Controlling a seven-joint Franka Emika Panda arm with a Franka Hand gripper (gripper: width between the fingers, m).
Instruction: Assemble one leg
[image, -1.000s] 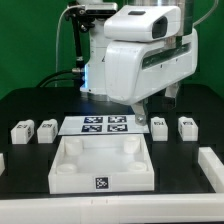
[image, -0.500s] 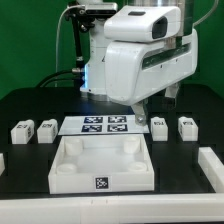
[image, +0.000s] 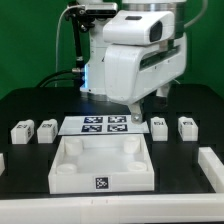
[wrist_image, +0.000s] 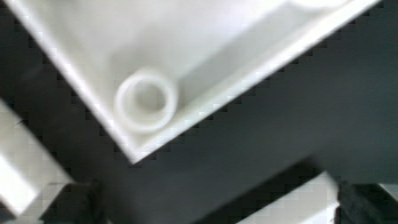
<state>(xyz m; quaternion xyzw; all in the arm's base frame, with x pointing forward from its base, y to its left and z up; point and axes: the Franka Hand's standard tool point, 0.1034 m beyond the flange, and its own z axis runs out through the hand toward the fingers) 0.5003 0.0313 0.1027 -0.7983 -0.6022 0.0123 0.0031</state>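
Four legs rest on the black desk, none held. At the exterior view's left, the first leg and second leg stand just beside each other. At the centre the marker board lies flat, and the white panel sits nearer the camera, a tag on its front wall. The arm hangs over the marker board's right end, fingers pointing down. The wrist view shows one panel corner with a round socket; the fingers are spread wide, nothing between them. At the exterior view's right, the third leg stands near the fingers, with the fourth leg beyond.
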